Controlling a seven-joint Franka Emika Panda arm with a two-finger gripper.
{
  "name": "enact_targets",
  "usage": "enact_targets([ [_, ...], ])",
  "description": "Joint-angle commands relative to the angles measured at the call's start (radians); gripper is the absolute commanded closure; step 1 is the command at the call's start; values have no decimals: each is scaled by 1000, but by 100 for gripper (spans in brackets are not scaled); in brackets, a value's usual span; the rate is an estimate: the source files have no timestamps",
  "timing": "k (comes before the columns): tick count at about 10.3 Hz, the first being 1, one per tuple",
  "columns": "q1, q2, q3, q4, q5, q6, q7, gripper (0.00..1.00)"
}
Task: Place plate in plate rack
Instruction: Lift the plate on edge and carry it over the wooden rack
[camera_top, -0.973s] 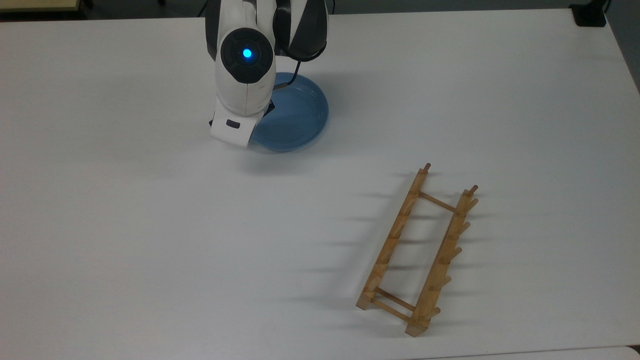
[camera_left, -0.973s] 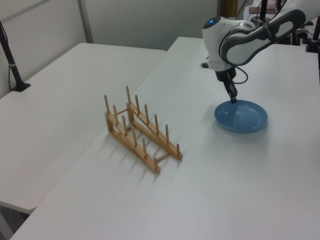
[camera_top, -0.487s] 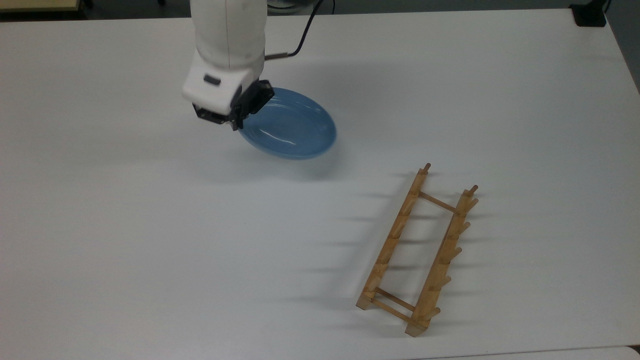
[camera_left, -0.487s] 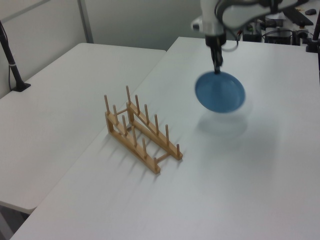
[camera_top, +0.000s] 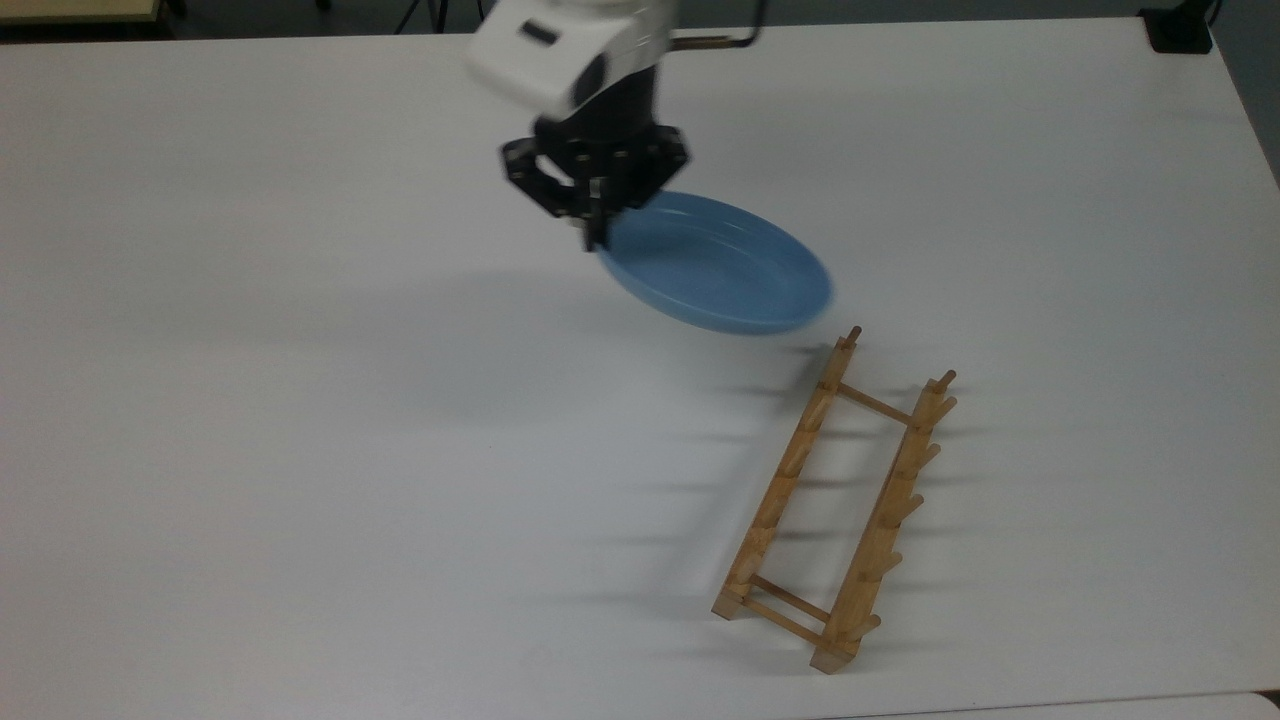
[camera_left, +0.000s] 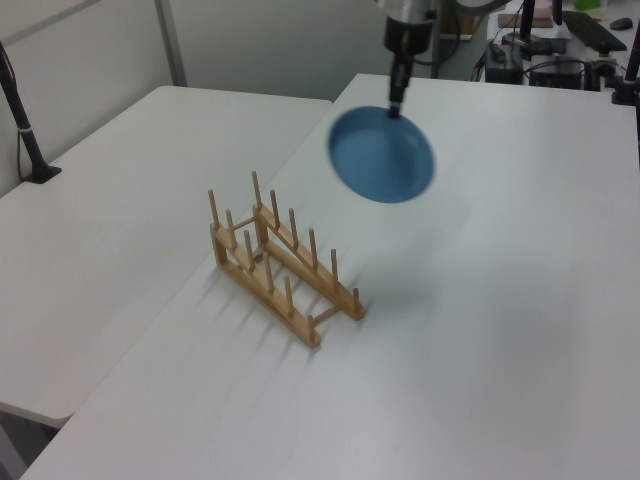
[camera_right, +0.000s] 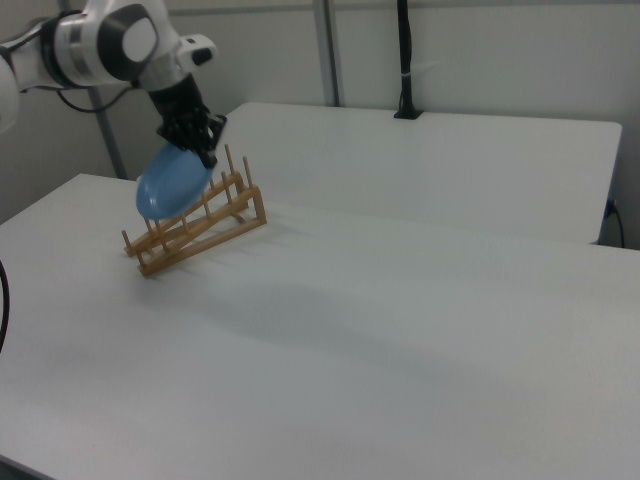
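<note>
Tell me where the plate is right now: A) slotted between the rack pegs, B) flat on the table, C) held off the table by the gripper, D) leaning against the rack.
C: the gripper pinches the plate by its rim, tilted in mid-air, short of the plate rack.

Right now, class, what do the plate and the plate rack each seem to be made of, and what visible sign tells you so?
The plate: light blue with a smooth, glossy finish, shown by bright highlights on its surface; it looks like glazed ceramic or hard plastic, and the look leaves that open.
The plate rack: light, unpainted wood, judging by its pale tan colour, matte surface, and pegs and thin dowels.
</note>
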Motion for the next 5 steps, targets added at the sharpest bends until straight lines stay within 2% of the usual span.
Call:
enact_targets([
  [1,144,20,-9,11,-212,240,232,100],
  [3,190,37,-9,-36,-361,379,350,100],
  [5,215,66,-9,-39,-498,414,453,100],
])
